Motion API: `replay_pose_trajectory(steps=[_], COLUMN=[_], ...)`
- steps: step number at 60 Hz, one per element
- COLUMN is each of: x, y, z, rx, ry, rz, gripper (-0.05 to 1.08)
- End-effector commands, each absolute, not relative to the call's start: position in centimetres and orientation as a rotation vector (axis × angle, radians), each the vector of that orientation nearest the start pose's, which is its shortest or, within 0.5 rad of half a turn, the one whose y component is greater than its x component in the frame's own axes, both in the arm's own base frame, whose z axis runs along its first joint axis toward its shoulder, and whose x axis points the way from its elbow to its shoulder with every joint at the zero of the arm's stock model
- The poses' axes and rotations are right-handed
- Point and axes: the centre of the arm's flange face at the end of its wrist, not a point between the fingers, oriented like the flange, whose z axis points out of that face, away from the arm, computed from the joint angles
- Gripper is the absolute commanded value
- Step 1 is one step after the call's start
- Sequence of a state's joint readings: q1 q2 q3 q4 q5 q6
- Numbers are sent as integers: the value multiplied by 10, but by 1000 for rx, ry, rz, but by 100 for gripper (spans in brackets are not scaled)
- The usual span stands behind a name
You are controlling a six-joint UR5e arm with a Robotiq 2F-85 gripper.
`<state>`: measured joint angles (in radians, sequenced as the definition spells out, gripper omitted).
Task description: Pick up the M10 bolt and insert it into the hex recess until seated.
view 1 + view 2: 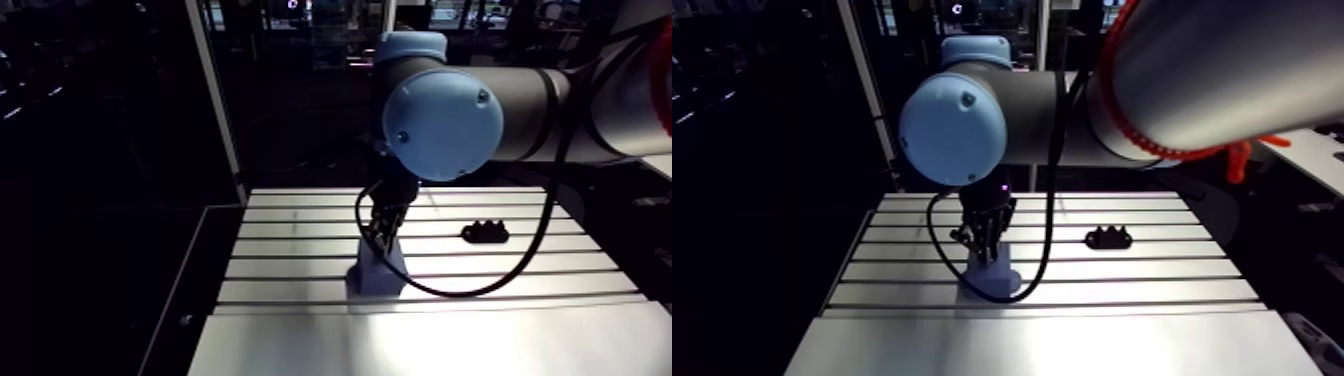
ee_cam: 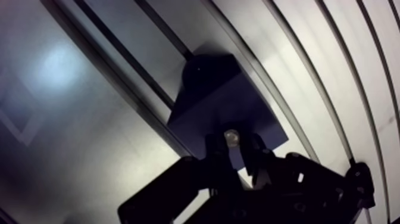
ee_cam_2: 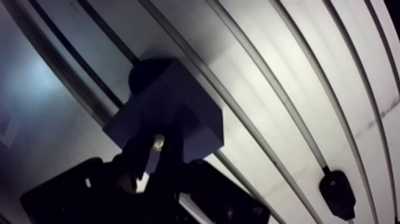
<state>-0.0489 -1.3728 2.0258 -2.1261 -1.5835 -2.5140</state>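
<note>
Steel by its glint, the M10 bolt (image 2: 231,138) sits pinched between the narrowed fingers (image 2: 215,156) of my end effector (image 2: 233,150), hanging just over the dark block (image 2: 221,104), well in from the edges of the bench (image 1: 300,240). I judge it rigid, dense for its size and slick, so it wants a firm, square hold across the shank, its end free for the hex recess, which I cannot make out.

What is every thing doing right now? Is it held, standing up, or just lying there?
gripper: shut on the bolt, over the block.
bolt: held in the gripper; whether it is seated cannot be told.
block: standing on the table, under the gripper.
black part: lying on the table, apart from the block.
</note>
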Motion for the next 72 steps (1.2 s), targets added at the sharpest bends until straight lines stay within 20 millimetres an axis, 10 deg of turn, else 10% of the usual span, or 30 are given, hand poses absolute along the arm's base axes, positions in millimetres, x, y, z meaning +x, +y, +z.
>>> replay_pose_trajectory(steps=[1, 72], x=[-488, -486], y=[-108, -106], z=[232, 239], rx=[-1314, -1080], ry=[2750, 2876], rz=[-54, 14], gripper=[73, 75])
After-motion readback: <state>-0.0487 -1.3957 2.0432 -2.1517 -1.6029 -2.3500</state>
